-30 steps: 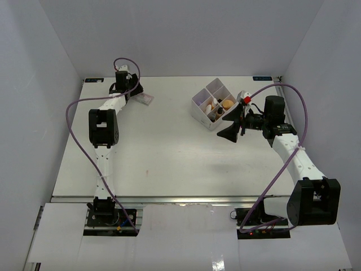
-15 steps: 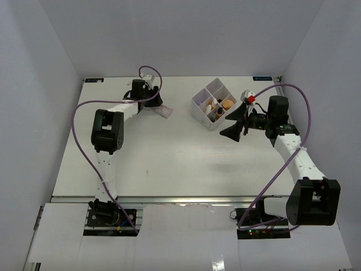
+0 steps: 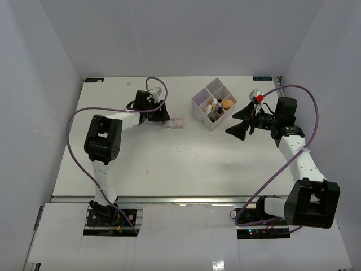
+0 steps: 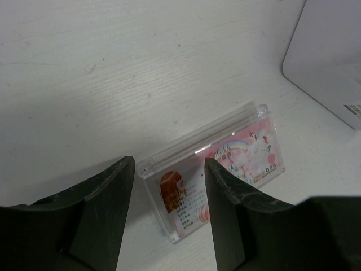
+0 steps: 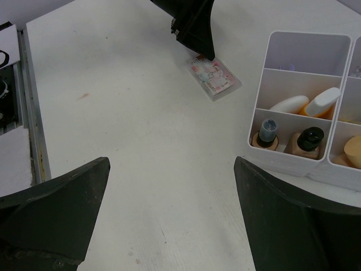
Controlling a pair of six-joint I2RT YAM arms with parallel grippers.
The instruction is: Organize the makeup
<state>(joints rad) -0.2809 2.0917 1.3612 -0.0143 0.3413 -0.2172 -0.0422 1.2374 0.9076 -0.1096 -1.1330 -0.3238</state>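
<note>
Your left fingers (image 3: 162, 114) have swept from the far-left corner toward the middle of the worktop (image 3: 169, 164), bringing the clear palette case (image 4: 217, 169) along. The case now lies flat just left of the white box (image 3: 198, 110), where a second ago it was well apart from it. Those fingers stand partly apart, straddling the case's near end, with no clamp on it that you can see. In the box, the orange tube (image 5: 316, 104), the dark-capped bottles (image 5: 307, 141) and a sponge (image 5: 350, 149) already sit in compartments. Your right fingers (image 3: 240, 123) have backed off to the right of the box, spread wide and empty. The case is not the last loose piece; a small whitish one lies at the far left.
</note>
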